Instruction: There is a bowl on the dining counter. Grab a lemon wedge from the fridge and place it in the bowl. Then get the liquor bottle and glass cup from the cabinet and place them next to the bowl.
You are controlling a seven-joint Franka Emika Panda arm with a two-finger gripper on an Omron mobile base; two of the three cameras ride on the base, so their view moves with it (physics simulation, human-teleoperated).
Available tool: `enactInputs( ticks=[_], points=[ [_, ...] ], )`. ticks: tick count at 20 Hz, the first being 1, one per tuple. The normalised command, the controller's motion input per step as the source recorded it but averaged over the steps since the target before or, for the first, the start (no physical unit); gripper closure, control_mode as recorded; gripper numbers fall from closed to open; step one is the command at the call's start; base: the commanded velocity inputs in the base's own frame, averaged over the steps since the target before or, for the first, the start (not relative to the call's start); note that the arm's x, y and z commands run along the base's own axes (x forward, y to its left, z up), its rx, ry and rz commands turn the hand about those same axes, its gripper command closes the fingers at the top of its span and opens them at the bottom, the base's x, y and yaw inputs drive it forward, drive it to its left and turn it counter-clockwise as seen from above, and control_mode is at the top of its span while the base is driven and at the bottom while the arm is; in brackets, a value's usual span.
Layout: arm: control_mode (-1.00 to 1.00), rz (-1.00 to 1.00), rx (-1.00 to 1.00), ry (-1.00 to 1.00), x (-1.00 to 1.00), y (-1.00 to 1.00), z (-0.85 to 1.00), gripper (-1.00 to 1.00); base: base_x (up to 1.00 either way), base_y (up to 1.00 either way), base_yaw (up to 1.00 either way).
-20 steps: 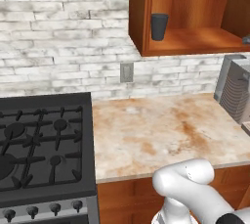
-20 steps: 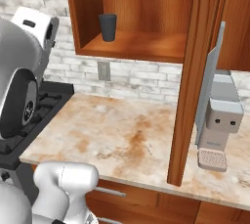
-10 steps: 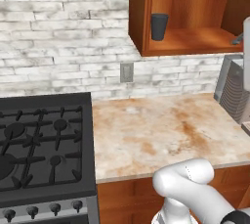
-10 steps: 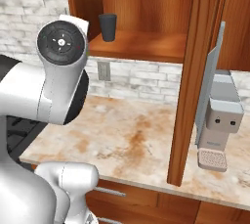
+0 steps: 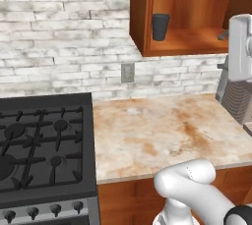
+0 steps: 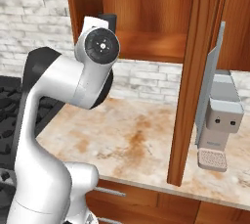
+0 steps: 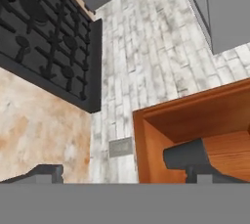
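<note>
The dark glass cup (image 5: 160,26) stands upright at the left end of the open wooden cabinet (image 5: 192,47) above the counter. In the right base view my raised arm covers most of the cup (image 6: 111,18). The hand view is rolled. There the cup (image 7: 183,154) lies just past my right fingertip (image 7: 207,174), inside the cabinet (image 7: 161,120). My gripper (image 7: 122,176) is open wide, nothing between its fingers, a short way in front of the shelf. Bowl, lemon wedge, fridge and liquor bottle are out of view.
A black gas stove (image 5: 39,140) sits left of the marble counter (image 5: 162,135). A coffee machine (image 6: 219,115) stands at the counter's right end. The open cabinet door (image 6: 193,71) hangs edge-on in front of it. A wall outlet (image 5: 127,72) is below the cabinet.
The arm has swung up and to the right toward the cabinet. It now covers the cup in the right base view and enters the left base view at the right edge. The gripper stayed open.
</note>
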Motion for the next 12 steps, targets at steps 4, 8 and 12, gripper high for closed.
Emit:
enactInputs(
  ticks=[4, 8, 12],
  points=[
    [-1.0, 0.05, 0.0, -0.02, 0.74, -0.04, 0.0, -1.0, 0.0, 0.0, 0.0],
    [-1.0, 0.07, 0.0, 0.0, 0.73, -0.01, 0.0, -1.0, 0.0, 0.0, 0.0],
    [-1.0, 0.08, -0.03, 0.0, 0.7, 0.0, 0.0, -1.0, 0.0, 0.0, 0.0]
  ],
)
